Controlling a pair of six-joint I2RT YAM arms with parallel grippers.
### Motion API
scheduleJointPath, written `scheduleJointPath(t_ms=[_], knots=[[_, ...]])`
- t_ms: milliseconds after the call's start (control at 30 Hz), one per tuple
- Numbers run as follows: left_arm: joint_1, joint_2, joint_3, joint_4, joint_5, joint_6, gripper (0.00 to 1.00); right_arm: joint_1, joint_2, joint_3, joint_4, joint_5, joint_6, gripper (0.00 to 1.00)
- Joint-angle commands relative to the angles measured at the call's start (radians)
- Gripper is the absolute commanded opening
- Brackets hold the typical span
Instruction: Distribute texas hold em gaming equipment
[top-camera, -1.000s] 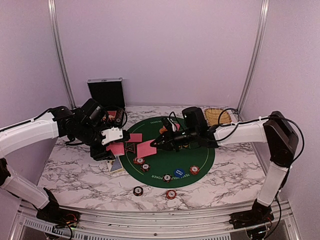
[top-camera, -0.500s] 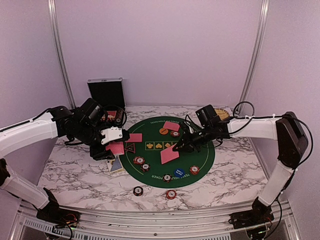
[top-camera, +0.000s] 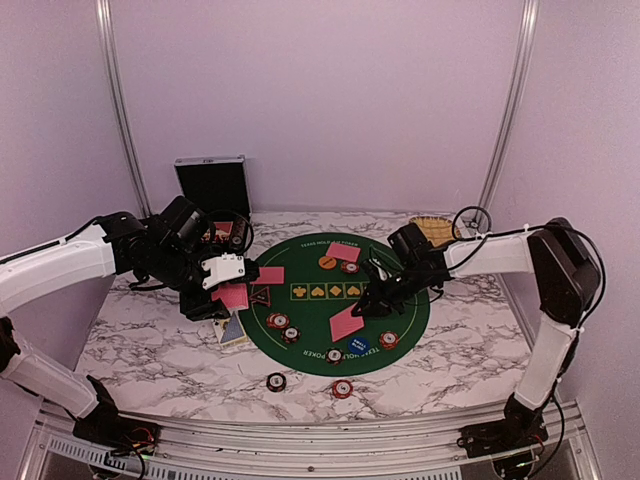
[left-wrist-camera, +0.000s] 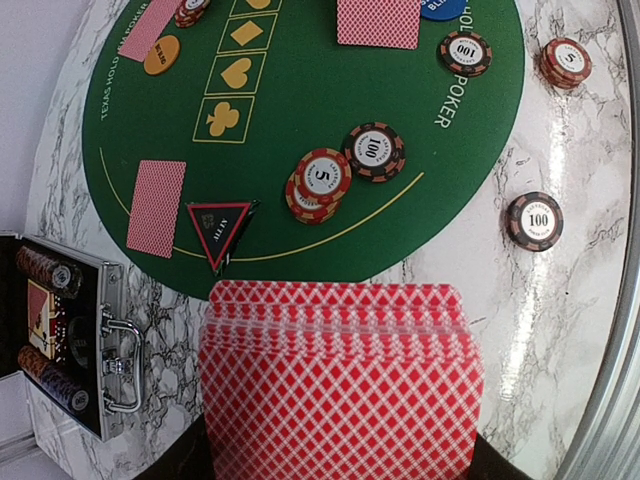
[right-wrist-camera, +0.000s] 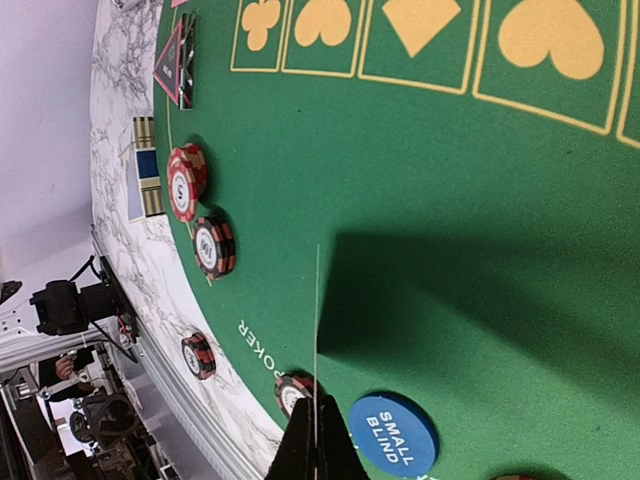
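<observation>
My left gripper (top-camera: 228, 292) is shut on a deck of red-backed playing cards (left-wrist-camera: 340, 380), held over the left rim of the green mat (top-camera: 405, 300). My right gripper (top-camera: 372, 303) is shut on a single card (top-camera: 347, 323), seen edge-on in the right wrist view (right-wrist-camera: 316, 320), just above the mat beside the blue small-blind button (right-wrist-camera: 393, 434). Two cards (top-camera: 270, 275) (top-camera: 343, 252) lie flat on the mat. The triangular marker (left-wrist-camera: 219, 230) and stacked chips (left-wrist-camera: 322, 178) lie near the left gripper. An orange button (top-camera: 327, 262) sits at the far side.
The open black case (top-camera: 212, 185) stands at the back left, with chips in its tray (left-wrist-camera: 50, 330). A wicker basket (top-camera: 437, 231) is at the back right. Two chips (top-camera: 276, 381) (top-camera: 342, 388) lie on the marble in front of the mat. A striped card (top-camera: 234, 330) lies under the left gripper.
The right gripper has carried its card from the middle of the mat to the near side by the blue button. The left arm has not moved.
</observation>
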Motion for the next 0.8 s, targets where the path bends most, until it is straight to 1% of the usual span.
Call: scheduleJointPath(t_ms=[0, 233, 333, 367, 500, 600, 633, 767], knots=[[0.006, 0.004, 0.038, 0.007, 0.013, -0.007, 0.0, -0.008, 0.021, 0.038, 0.001, 0.065, -0.045, 0.0], [0.006, 0.004, 0.038, 0.008, 0.013, -0.004, 0.0, -0.008, 0.007, 0.019, -0.021, 0.168, -0.074, 0.0], [0.006, 0.004, 0.038, 0.006, 0.013, -0.005, 0.0, -0.008, 0.0, 0.033, -0.055, 0.218, -0.098, 0.04], [0.007, 0.005, 0.038, 0.006, 0.015, -0.005, 0.0, -0.008, 0.0, 0.039, -0.066, 0.225, -0.107, 0.07], [0.006, 0.005, 0.037, 0.005, 0.016, -0.007, 0.0, -0.007, -0.006, 0.058, -0.09, 0.243, -0.118, 0.27], [0.006, 0.007, 0.037, 0.006, 0.016, -0.008, 0.0, -0.008, -0.015, 0.081, -0.124, 0.268, -0.121, 0.48], [0.006, 0.008, 0.036, 0.005, 0.015, -0.008, 0.0, -0.007, -0.02, 0.089, -0.133, 0.275, -0.121, 0.53], [0.006, 0.016, 0.042, 0.006, 0.012, -0.016, 0.0, 0.0, -0.061, 0.107, -0.125, 0.266, -0.083, 0.67]])
